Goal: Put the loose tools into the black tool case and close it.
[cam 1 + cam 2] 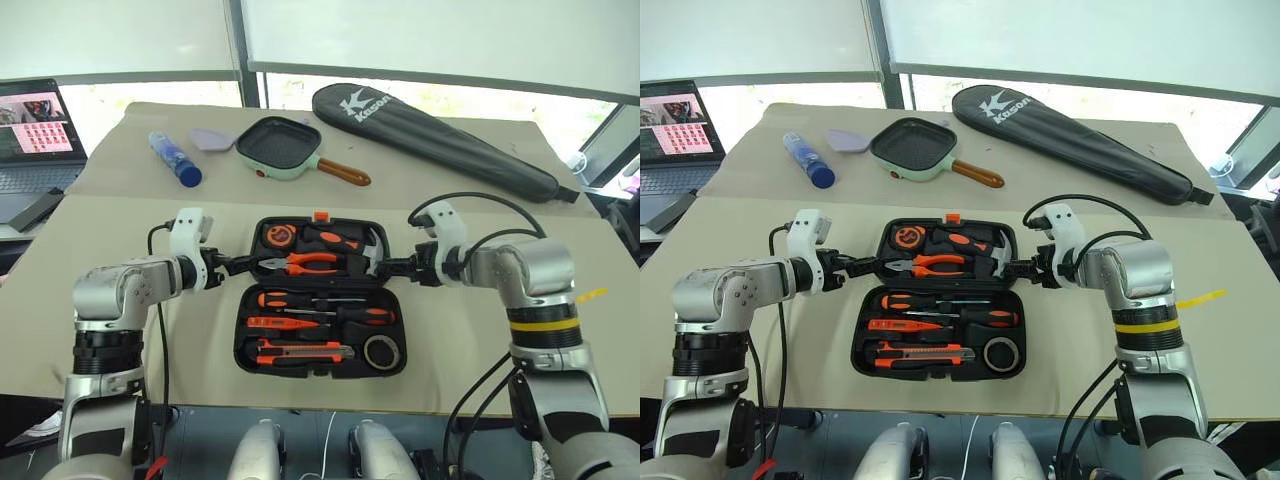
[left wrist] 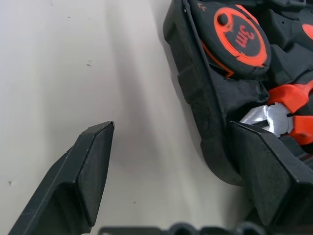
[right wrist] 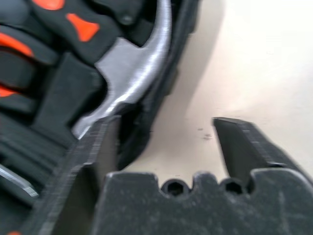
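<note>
The beige counter (image 1: 110, 300) carries everything. At about one o'clock on it lies a long black racket bag (image 1: 430, 135). At the centre sits the black tool case (image 1: 322, 372), lying open flat, its orange latch (image 1: 321, 215) at the twelve o'clock edge. A laptop (image 1: 35, 135) stands at ten o'clock, off the counter's edge. A pale green square pan (image 1: 280, 148) with a brown handle lies at twelve o'clock, with a blue bottle (image 1: 175, 158) and a small lilac piece (image 1: 210, 138) towards eleven o'clock from it.

The left end effector (image 1: 238, 266) sits at the case's nine o'clock edge; its fingers (image 2: 88, 171) stand apart, one on the bare counter, the other over the rim of the case, clamped on nothing. The right end effector (image 1: 385, 266) sits at the three o'clock edge, also apart, one finger by the hammer (image 3: 132, 83), the other over the counter.

In the far half of the case lie the tape measure (image 1: 279, 235), pliers (image 1: 310, 263) and hammer. In the near half, all seated in slots, lie two black-and-orange screwdrivers (image 1: 300, 300), the slim orange tester screwdriver (image 1: 285, 322), the utility knife (image 1: 300, 351) and, at its five o'clock corner, the dark tape roll (image 1: 382, 351).
</note>
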Available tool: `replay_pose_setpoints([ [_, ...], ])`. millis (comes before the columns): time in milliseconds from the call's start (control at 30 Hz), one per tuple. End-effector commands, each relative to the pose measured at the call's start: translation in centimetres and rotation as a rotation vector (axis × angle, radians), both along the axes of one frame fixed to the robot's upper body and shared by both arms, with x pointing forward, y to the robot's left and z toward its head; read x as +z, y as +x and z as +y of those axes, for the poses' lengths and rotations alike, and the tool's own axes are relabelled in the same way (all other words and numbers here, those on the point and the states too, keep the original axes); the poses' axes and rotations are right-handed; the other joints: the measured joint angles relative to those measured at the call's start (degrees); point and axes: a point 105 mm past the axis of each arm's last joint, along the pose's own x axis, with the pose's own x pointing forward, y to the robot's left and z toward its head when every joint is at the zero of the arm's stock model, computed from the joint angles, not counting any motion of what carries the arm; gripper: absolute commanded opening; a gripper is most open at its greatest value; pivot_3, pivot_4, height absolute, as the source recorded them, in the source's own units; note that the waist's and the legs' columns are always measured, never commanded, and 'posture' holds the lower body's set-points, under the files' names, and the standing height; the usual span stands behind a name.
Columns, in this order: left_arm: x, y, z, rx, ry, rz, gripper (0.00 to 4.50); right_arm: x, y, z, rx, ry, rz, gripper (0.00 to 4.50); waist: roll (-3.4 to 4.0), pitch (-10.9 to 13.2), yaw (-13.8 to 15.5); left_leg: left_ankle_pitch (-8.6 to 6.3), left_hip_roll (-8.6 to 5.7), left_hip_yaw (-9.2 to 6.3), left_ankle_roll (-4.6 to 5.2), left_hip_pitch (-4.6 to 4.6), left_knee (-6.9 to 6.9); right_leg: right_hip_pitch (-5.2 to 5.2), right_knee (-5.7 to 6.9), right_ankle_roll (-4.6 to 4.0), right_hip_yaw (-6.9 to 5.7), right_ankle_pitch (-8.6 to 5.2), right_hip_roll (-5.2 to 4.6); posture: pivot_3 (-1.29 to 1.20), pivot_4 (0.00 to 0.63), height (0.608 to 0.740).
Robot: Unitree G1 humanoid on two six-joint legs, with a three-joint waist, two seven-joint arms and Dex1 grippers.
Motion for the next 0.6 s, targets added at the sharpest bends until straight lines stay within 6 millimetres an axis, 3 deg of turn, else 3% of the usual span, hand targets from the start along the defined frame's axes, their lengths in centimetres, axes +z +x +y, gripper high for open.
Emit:
replay_pose_setpoints([
  [33,0.0,0.2,-0.5,-0.011,0.002,-0.008,3.48,0.2,0.5,-0.4,-0.029,-0.040,-0.026,1.79,0.00,0.0,0.1,0.00,0.00,0.00,0.00,0.01,0.00,0.01,0.00,0.00,0.00,0.00,0.00,0.00,0.150,0.740],
  [67,-0.1,0.2,-0.6,-0.014,-0.001,-0.006,3.33,-0.1,0.6,-0.4,-0.039,-0.042,-0.019,1.51,0.00,0.0,0.1,0.01,-0.01,0.00,-0.01,0.03,0.01,0.03,0.01,0.00,-0.01,0.00,0.00,0.00,0.150,0.740],
  [200,-0.6,0.2,-1.1,-0.022,-0.039,0.012,1.74,-1.3,0.5,-0.5,-0.076,-0.020,0.033,0.07,-0.11,-0.1,0.0,0.01,-0.01,0.00,-0.01,0.29,0.03,0.29,0.02,0.00,0.00,0.00,-0.01,0.00,0.150,0.740],
  [367,-1.0,0.7,-1.1,-0.007,-0.057,0.019,0.03,-1.6,0.7,0.1,-0.069,-0.002,0.030,0.00,-0.08,-0.1,0.0,0.06,-0.02,0.00,0.01,0.48,0.16,0.48,0.14,-0.01,0.01,0.01,0.00,0.00,0.150,0.740],
  [467,-0.8,0.9,-1.0,0.005,-0.086,-0.002,0.03,-0.1,1.1,1.5,-0.021,0.081,-0.057,0.00,-0.08,-0.1,-0.2,0.06,0.00,0.03,0.01,1.02,0.15,1.06,0.05,-0.01,-0.02,0.00,0.04,0.00,0.150,0.740],
  [600,1.4,1.0,-0.7,-0.005,-0.170,-0.217,0.03,3.0,0.3,3.1,0.169,0.087,-0.373,0.00,-0.05,-0.1,-0.3,0.05,0.03,0.02,0.00,1.17,0.10,1.18,0.02,-0.01,-0.01,0.00,0.07,0.00,0.150,0.740],
])
